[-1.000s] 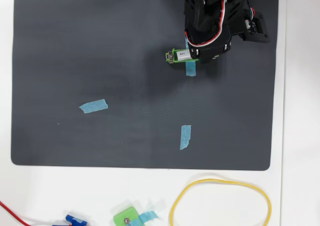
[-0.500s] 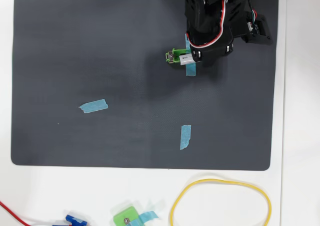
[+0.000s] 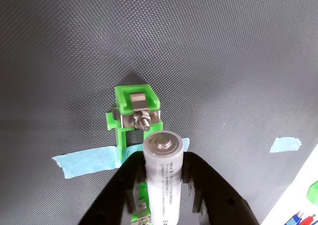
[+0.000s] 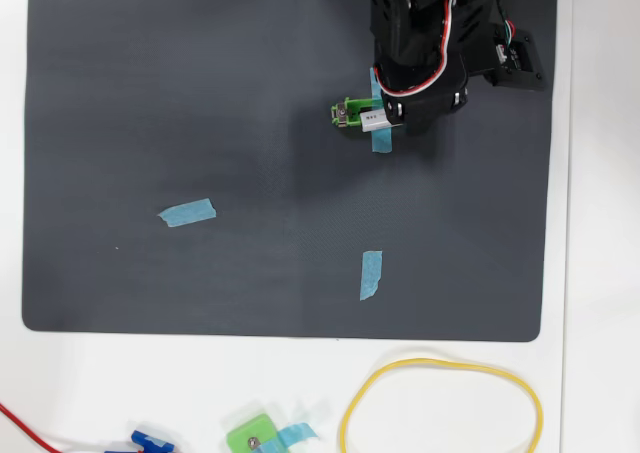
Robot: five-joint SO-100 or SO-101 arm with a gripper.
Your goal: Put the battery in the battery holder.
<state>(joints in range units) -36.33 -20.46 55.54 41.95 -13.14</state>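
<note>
The white battery [image 3: 162,178] is clamped between my black gripper [image 3: 163,166] fingers, its metal end cap pointing away from me. It hangs just above the bright-green battery holder [image 3: 134,108], whose far end with its silver contact and screw shows ahead of the battery. The holder's near part is hidden under the battery and fingers. Blue tape [image 3: 89,163] crosses the holder. In the overhead view the gripper [image 4: 388,123] holds the battery [image 4: 377,123] over the holder [image 4: 346,111] at the mat's upper right. Whether the battery touches the holder I cannot tell.
Loose blue tape strips lie on the dark mat [image 4: 150,93] at left [image 4: 187,212] and centre [image 4: 371,274]. Off the mat at the bottom lie a yellow loop [image 4: 440,408], a small squarish green piece [image 4: 251,436], a blue connector [image 4: 150,440] and a red wire [image 4: 25,425].
</note>
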